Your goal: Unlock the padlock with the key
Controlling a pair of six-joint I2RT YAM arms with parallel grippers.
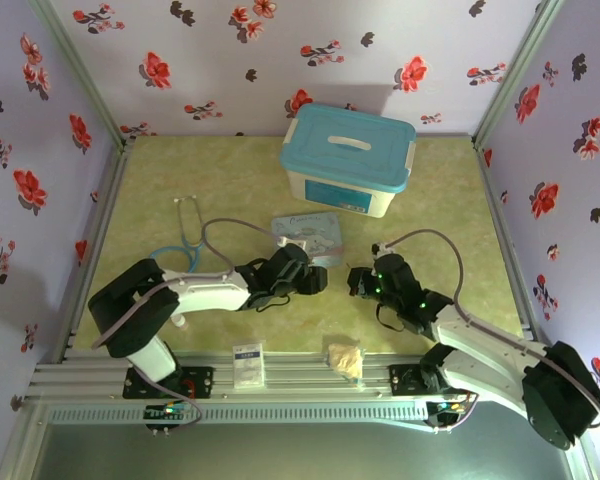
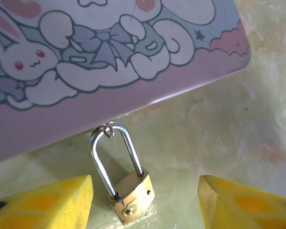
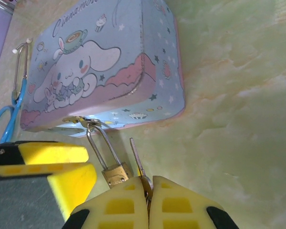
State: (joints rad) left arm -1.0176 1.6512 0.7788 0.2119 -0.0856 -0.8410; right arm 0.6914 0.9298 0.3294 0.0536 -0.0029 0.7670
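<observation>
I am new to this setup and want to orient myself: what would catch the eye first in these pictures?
First the cartoon tin in the middle of the table, with the small brass padlock lying at its edge. The left gripper stands open on either side of the padlock, and the right gripper pinches the thin key right beside it. Farther back sits a white box with a teal lid.

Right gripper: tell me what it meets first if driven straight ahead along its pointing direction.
Probably the side wall of the cartoon tin, met by the key that the right gripper pinches. The padlock sits just beside that line; depth is unclear.
</observation>
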